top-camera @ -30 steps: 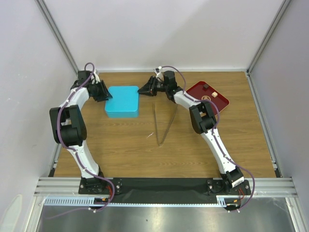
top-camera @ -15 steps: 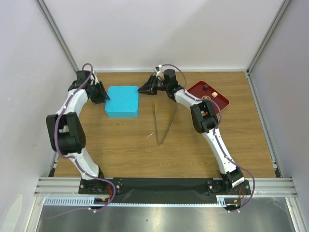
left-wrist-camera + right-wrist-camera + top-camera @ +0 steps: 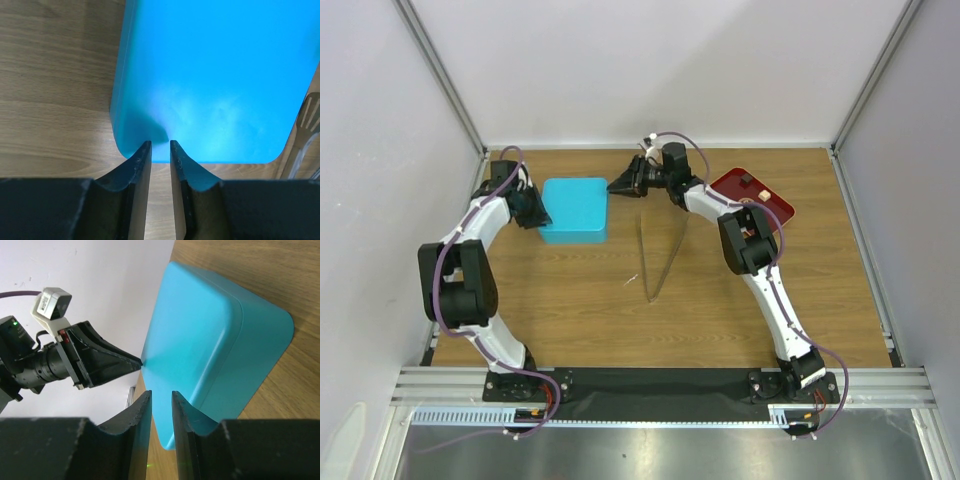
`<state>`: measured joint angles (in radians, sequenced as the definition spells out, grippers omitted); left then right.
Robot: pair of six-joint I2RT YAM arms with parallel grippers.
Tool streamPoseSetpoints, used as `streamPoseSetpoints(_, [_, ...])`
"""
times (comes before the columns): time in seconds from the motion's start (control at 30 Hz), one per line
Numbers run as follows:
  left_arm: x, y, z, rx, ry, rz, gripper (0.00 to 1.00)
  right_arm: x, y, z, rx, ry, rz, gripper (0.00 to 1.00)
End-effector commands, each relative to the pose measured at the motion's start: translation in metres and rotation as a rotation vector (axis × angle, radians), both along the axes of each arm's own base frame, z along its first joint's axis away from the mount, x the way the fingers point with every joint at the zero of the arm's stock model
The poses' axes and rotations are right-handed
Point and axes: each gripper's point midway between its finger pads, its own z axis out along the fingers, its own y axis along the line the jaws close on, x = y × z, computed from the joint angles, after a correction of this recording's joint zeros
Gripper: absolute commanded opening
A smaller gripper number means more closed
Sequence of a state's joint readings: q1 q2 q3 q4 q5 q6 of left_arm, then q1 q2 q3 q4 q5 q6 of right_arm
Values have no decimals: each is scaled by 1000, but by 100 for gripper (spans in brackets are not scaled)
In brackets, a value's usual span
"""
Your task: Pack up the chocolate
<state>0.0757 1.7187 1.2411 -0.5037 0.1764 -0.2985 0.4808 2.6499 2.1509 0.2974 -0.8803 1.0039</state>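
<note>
The chocolate (image 3: 747, 180) lies as a few small pieces on a red tray (image 3: 775, 212) at the back right. Between my grippers stands a blue box (image 3: 573, 208) (image 3: 215, 80) (image 3: 210, 350) with its lid on. My left gripper (image 3: 534, 209) (image 3: 160, 143) is at the box's left side, tips against its rounded edge. Its jaws stand a narrow gap apart with nothing between them. My right gripper (image 3: 616, 185) (image 3: 161, 393) hovers at the box's back right corner, also narrowly open and empty. The left gripper (image 3: 100, 360) shows beyond the box in the right wrist view.
Long metal tongs (image 3: 655, 255) (image 3: 306, 122) lie on the wooden table just right of the box, pointing away from me. White walls close off the back and both sides.
My left gripper has come slightly forward along the box's left side, and its jaws have narrowed. The right gripper has hardly moved.
</note>
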Motion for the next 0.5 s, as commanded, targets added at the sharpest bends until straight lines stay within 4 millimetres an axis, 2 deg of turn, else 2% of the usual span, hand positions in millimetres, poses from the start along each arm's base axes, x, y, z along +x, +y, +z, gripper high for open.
streamPoseSetpoints(0.0, [-8, 9, -7, 44, 31, 47, 28, -4, -4, 54, 43, -131, 15, 29])
streamPoseSetpoints(0.1, [-5, 11, 14, 58, -2, 57, 27, -5, -3, 53, 42, -130, 17, 28])
streamPoseSetpoints(0.17, [-1, 14, 39, 72, -56, 69, 28, -5, -3, 54, 42, -133, 17, 28])
streamPoseSetpoints(0.23, [-1, 17, 44, 87, -72, 81, 29, -6, -3, 54, 42, -133, 19, 28])
streamPoseSetpoints(0.3, [-6, 17, 31, 87, -40, 80, 26, -6, -3, 53, 42, -133, 19, 28])
streamPoseSetpoints(0.4, [-11, 9, 3, 58, 16, 50, 17, -8, -3, 53, 42, -133, 23, 28])
streamPoseSetpoints(0.43, [-18, 12, -12, 75, 50, 59, 12, -9, -2, 52, 42, -130, 25, 28])
streamPoseSetpoints(0.47, [-22, 14, -18, 88, 74, 65, 9, -10, -1, 53, 42, -131, 28, 28])
